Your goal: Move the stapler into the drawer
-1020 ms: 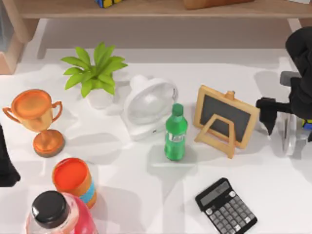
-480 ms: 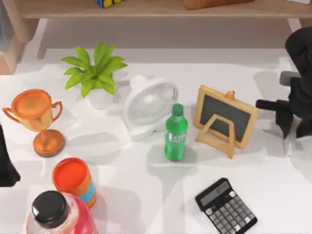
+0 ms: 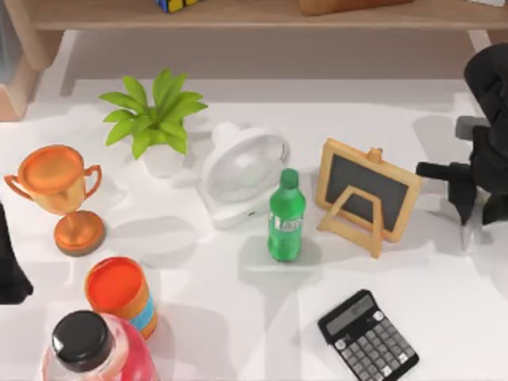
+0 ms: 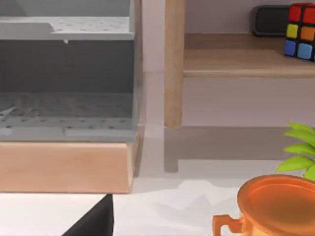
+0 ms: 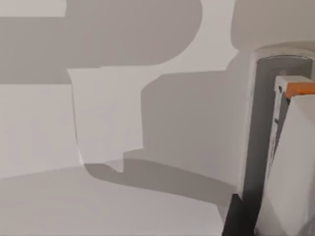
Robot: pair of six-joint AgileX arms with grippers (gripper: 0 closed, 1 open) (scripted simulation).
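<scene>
The fingers (image 3: 462, 203) of the right gripper (image 3: 477, 216) are closed in on the stapler, pointing down at the right edge of the table (image 3: 238, 317). The stapler (image 5: 295, 167) is lying under that gripper, just right of the little blackboard easel (image 3: 367, 193). From the right wrist view it is showing up close as a pale, long body with an orange tip. The gripper is hanging over it this way, I judge, so that the fingers are closed across its narrow width in a grasp from above.

The drawer (image 4: 69, 110) is sitting at the opposite side – a grey perforated tray pulled open in a wooden frame, facing the left wrist camera – so the stapler is lying well apart from where it is meant to go. The carry across the crowded table is not yet begun.

The left gripper (image 3: 9, 270) is idling at the table's left edge, near the trophy (image 3: 62, 190).

Counting outward: one stapler, one easel, one calculator (image 3: 369, 336), one green bottle (image 3: 286, 216), one white fan (image 3: 242, 171), one potted plant (image 3: 155, 115), one trophy, one orange cup (image 3: 119, 292), one pink black-capped bottle (image 3: 89, 348) – and two arms.
</scene>
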